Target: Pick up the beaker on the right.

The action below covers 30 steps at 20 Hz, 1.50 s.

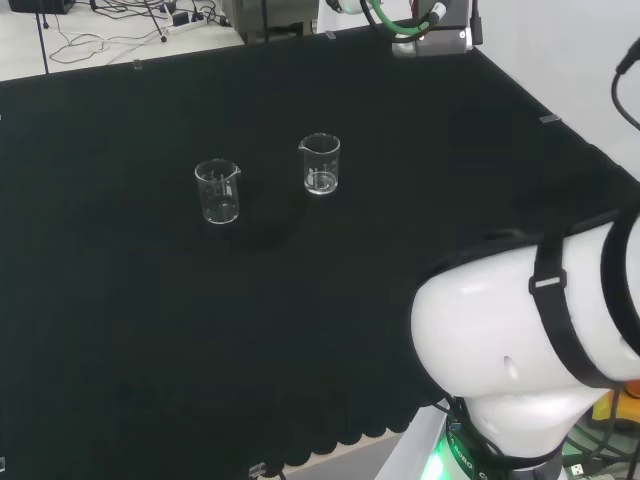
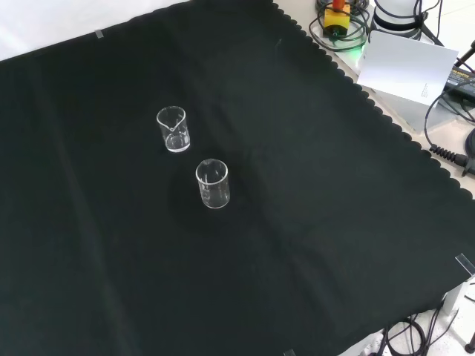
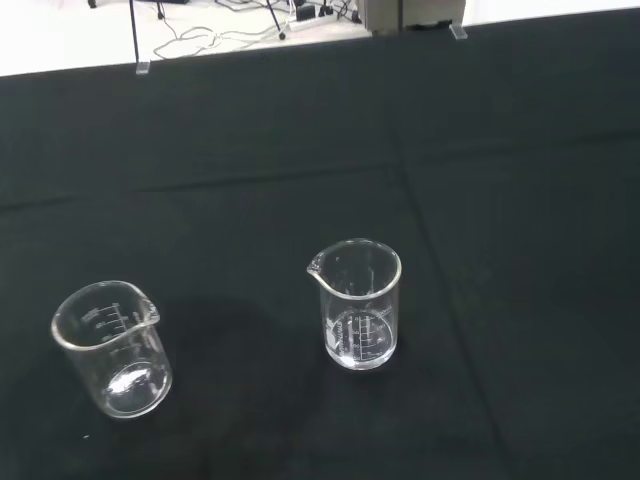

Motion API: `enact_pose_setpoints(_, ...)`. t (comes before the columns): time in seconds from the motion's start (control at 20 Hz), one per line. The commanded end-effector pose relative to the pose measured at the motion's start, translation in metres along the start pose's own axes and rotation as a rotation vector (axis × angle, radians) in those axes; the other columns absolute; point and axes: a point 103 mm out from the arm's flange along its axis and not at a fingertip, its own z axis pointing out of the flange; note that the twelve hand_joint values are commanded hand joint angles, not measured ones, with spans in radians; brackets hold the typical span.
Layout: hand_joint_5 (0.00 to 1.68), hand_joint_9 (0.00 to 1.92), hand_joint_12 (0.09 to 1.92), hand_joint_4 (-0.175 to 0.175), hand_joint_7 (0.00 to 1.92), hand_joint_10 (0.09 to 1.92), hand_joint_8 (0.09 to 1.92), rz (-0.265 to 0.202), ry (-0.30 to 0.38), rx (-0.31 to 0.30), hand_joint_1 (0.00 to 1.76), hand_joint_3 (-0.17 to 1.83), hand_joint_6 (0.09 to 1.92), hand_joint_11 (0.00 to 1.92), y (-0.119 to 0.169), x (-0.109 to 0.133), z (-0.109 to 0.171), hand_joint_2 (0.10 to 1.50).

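Where the two clear glass beakers stand on the black cloth, each carries white measuring marks on its wall, too small to read. In the head view the right beaker sits just above centre, with the left beaker beside it, a little lower and apart. Seen in the front view, the same pair lie one behind the other in the upper left: one beaker higher, the other lower. Both stand upright, spouts visible. At the lower right of the head view bulks the white arm. Whether the hand is wide or narrow cannot be told. Cables trail across the pale floor beyond the tabletop's far edge; its near edge is scalloped.
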Motion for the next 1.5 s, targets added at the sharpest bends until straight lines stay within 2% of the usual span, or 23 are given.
enact_pose_setpoints(0.05,0.34,0.12,1.21,-0.032,0.04,0.69,0.5,0.008,0.047,-0.014,0.24,0.27,0.14,0.0,0.071,-0.036,0.032,1.22)
enact_pose_setpoints(0.35,0.34,0.15,1.24,-0.034,0.06,0.7,0.53,0.0,0.084,-0.022,0.36,0.25,0.11,0.0,0.108,-0.041,0.055,1.16)
enact_pose_setpoints(0.5,0.34,0.18,1.25,-0.036,0.08,0.71,0.55,0.009,0.142,-0.018,0.44,0.24,0.1,0.0,0.119,-0.046,0.075,1.12)
enact_pose_setpoints(0.65,0.4,0.26,1.3,-0.045,0.19,0.71,0.63,0.01,0.189,-0.01,0.54,0.31,0.09,0.0,0.129,-0.05,0.094,1.01)
enact_pose_setpoints(0.85,0.43,0.29,1.34,-0.05,0.23,0.72,0.68,-0.008,0.206,0.013,0.62,0.43,0.09,0.0,0.143,-0.051,0.116,0.9)
enact_pose_setpoints(1.5,0.45,0.33,1.37,-0.05,0.2,0.72,0.69,-0.089,0.22,0.085,0.77,0.57,0.09,0.0,0.172,-0.05,0.196,0.7)
